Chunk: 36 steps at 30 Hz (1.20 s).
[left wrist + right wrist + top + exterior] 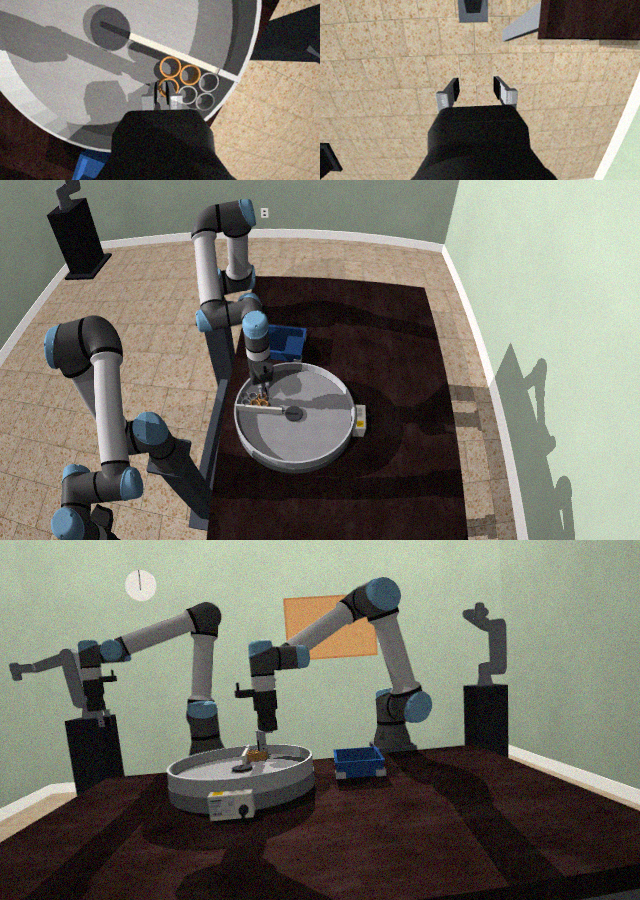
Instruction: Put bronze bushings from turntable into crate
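Observation:
Three bronze bushings [170, 57] [199, 75] [178, 87] stand upright in a cluster on the grey turntable [315, 440] [169, 24] [292, 787], touching or nearly touching three steel bushings [209, 73] [188, 104] [214, 102] near the rim. My left gripper [161, 88] [261, 744] is partly open, its fingertips at the near bronze bushing, apparently one on either side of its wall; tip depth is unclear. The blue crate [295, 347] [359, 767] [90, 165] sits level between its corner guides [341, 775]; its floor is partly hidden. My right gripper [476, 83] [102, 721] is wide open and empty, away from the table.
A pale bar [257, 409] [177, 52] reaches from the turntable's dark hub [294, 413] to its rim, beside the bushings. The raised rim stands between bushings and crate. A control box [359, 421] [231, 805] sits against the turntable's outer side.

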Each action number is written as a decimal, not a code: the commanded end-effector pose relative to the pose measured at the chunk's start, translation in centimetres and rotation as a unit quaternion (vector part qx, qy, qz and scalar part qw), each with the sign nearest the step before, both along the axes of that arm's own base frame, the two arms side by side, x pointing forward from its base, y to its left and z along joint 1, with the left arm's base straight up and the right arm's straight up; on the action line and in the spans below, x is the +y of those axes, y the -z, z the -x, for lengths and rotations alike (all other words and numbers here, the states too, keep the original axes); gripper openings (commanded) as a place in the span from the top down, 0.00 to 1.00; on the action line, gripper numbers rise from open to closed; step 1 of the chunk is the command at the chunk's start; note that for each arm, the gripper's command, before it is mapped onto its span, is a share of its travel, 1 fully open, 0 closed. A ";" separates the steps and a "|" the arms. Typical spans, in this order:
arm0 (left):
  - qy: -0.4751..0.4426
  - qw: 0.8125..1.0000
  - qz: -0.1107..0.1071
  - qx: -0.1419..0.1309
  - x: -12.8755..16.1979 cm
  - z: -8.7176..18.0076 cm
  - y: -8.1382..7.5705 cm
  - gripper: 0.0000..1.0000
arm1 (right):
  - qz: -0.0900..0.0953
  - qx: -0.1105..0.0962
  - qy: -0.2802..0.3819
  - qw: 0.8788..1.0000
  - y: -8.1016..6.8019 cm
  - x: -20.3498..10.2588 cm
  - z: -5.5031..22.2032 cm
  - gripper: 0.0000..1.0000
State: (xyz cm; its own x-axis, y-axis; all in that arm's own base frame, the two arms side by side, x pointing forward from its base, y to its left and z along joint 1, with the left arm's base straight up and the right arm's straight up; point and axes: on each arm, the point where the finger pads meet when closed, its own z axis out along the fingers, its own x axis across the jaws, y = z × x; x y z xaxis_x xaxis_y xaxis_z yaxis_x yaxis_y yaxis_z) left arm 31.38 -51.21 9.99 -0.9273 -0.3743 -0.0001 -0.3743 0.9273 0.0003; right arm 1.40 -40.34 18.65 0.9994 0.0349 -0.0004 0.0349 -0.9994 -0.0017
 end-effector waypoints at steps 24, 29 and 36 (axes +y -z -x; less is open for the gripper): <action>0.000 1.000 0.001 0.000 0.0 0.0 -0.1 0.61 | 0.001 0.000 0.000 1.000 -0.1 0.0 0.0 0.00; 0.000 1.000 0.001 0.000 0.0 0.0 0.3 0.61 | 0.001 0.000 0.000 1.000 -0.1 0.0 0.0 0.00; 0.000 1.000 0.001 0.000 0.0 0.0 1.1 0.61 | 0.001 0.000 0.000 1.000 -0.1 0.0 0.0 0.00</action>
State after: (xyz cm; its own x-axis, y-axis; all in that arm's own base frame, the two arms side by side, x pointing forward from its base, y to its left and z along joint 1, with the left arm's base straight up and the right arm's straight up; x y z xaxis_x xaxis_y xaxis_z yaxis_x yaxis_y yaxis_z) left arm 31.38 -51.20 9.08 -0.9273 -0.3743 -0.0001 -0.3743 0.9273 0.0005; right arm 1.40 -40.34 18.65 0.9994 0.0349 -0.0004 0.0349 -0.9994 -0.0017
